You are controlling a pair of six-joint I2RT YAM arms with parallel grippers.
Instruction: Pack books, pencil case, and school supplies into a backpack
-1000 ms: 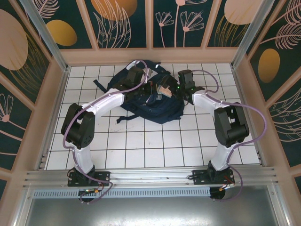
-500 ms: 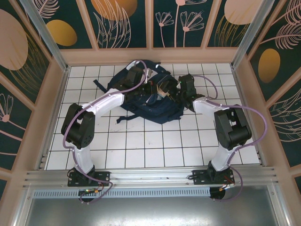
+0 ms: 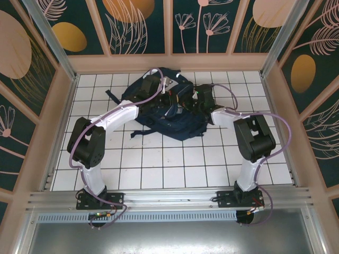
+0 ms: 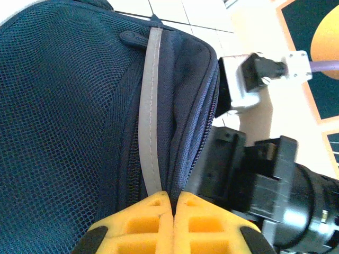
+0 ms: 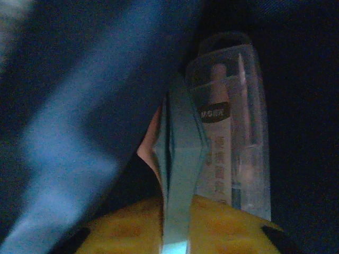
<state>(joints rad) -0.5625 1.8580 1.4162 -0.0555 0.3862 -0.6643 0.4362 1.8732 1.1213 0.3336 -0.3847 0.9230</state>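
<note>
Left gripper (image 4: 174, 198) was clamped shut on backpack (image 4: 63, 106) rim | right gripper (image 5: 175, 225) sat inside, bluish pouch (image 5: 181, 153) between narrowed jaws, grip unclear | clear box (image 5: 235, 132) lay beside | best: hold mouth taut, release low.

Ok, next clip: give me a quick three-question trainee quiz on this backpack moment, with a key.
1. True or false: the left tool is shut, pinching the backpack where its grey stripe ends.
2. In the right wrist view, what lies just right of the teal strip? A) a narrow clear box B) an orange book C) scissors
3. Which arm reaches into the backpack's dark inside?
Key: 1 true; 2 A; 3 the right arm.
</note>
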